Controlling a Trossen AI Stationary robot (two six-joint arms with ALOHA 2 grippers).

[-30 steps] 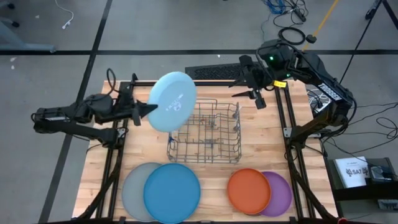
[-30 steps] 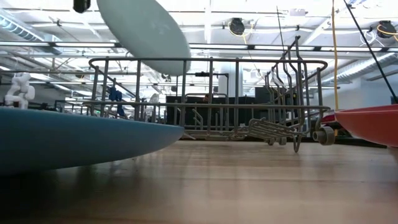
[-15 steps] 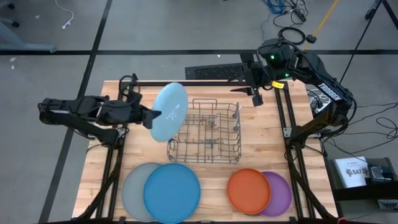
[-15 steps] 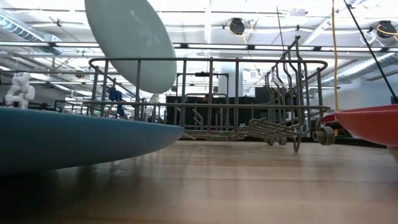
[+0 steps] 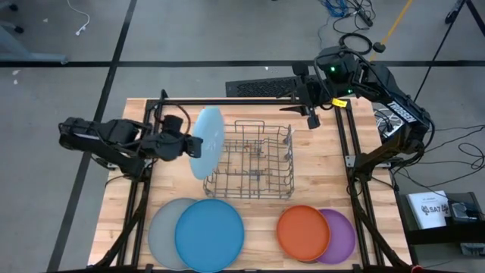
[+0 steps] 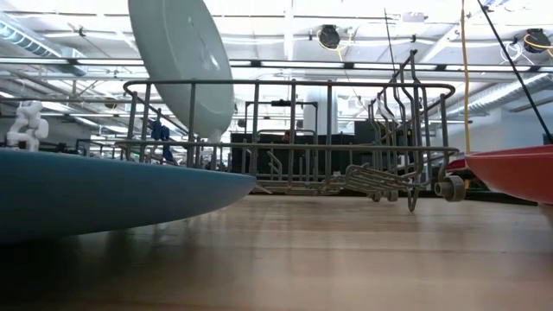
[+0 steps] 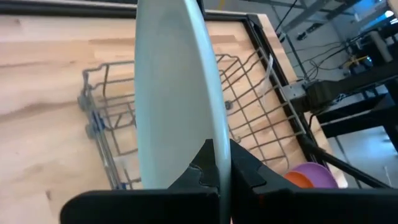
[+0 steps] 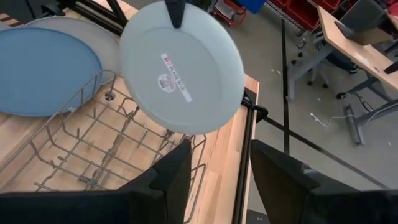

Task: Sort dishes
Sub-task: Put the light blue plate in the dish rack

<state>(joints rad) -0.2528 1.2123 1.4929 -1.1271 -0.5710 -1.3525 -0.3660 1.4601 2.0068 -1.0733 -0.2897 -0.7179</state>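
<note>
Holding the pale blue plate on edge by its rim in the left claw, pinched tight, just over the left end of the wire dish rack, with the right claw waiting open beyond the rack's far corner.

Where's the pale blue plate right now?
In the high view, the pale blue plate is on edge in the left claw, above the left end of the wire rack, behind the blue plate.

wire dish rack, wooden table, keyboard
</note>
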